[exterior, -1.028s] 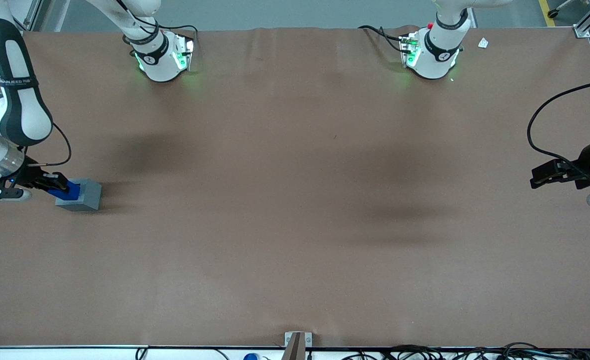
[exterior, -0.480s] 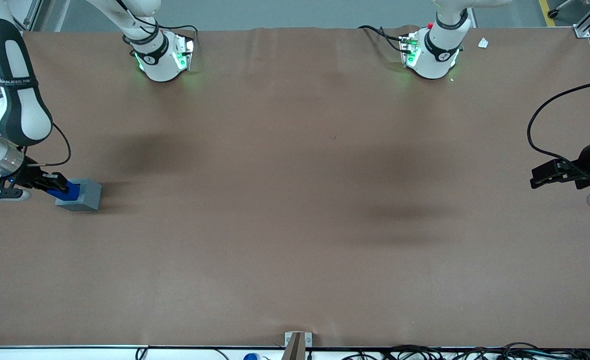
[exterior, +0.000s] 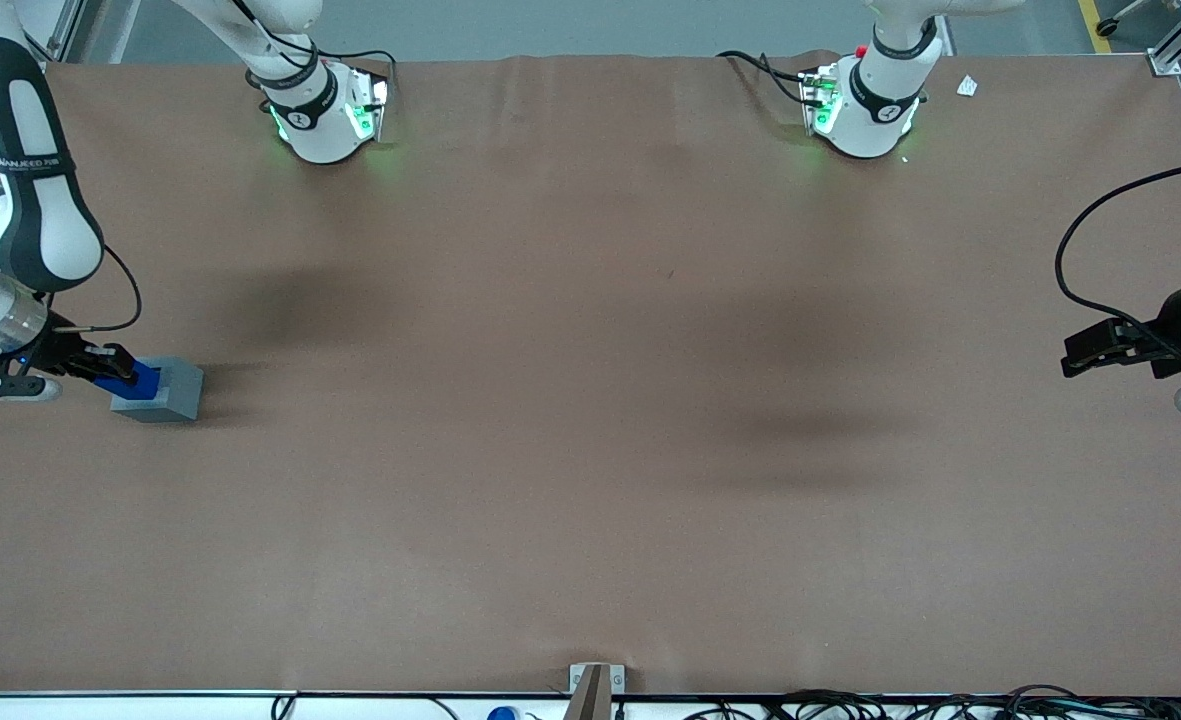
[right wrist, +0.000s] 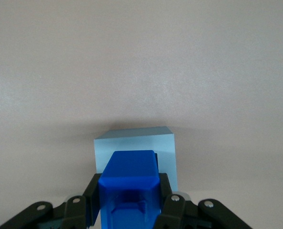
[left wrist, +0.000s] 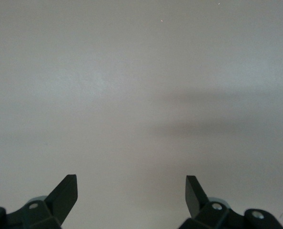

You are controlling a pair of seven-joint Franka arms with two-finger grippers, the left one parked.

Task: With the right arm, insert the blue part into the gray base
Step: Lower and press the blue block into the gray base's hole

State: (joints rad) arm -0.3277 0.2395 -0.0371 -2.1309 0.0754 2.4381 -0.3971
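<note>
Gripper (right wrist: 129,202) clamped on blue part (right wrist: 129,179), directly over gray base (right wrist: 165,143) at working arm's end of table (exterior: 590,400). Insertion step, seating looks partial. Next: push straight down, keep stub square to socket, then release.

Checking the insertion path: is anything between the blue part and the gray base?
Nothing visible. The pincer is shut on the blue part, directly above the gray base, at the working arm's end of the table.
</note>
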